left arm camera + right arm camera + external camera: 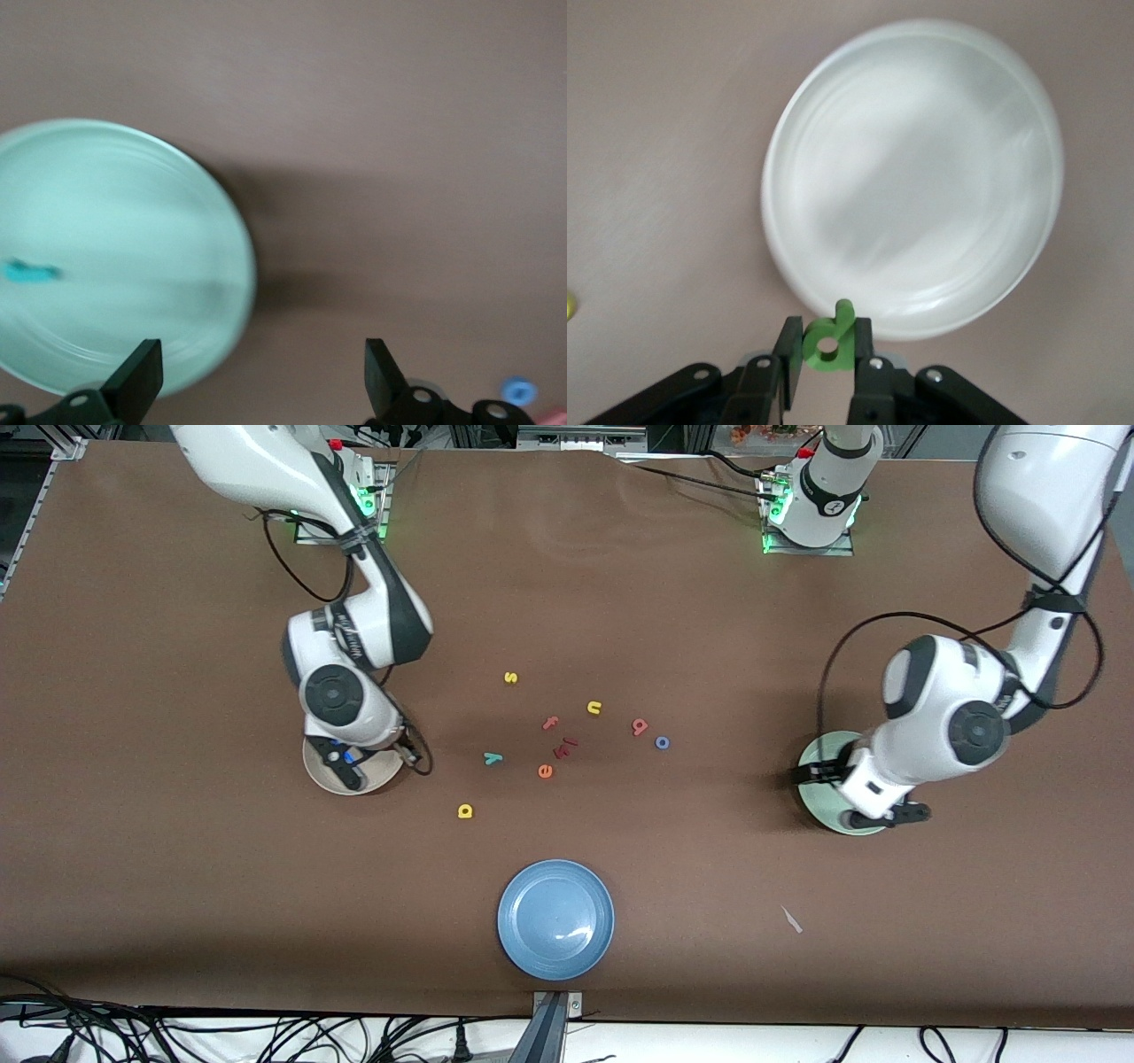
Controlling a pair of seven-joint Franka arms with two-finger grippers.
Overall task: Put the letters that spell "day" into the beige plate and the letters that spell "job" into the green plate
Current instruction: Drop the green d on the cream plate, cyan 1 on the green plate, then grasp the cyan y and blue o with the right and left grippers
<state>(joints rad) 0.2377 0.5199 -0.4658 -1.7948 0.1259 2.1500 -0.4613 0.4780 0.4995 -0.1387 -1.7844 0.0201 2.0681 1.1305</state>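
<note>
We saw a brown worktop (177, 886); the right pincer (826, 350) gripped the green "d" (829, 336) over the beige plate (921, 168), the left pincer (263, 376) gaped by the green plate (106, 221).

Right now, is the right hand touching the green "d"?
Touching. The right wrist view shows the green "d" pinched between the right hand's two fingers above the beige plate.

Green "d" (829, 341), teal "j" (28, 273) on mint-green plate (177, 212), beige plate (833, 133), blue plate (523, 948)
</note>
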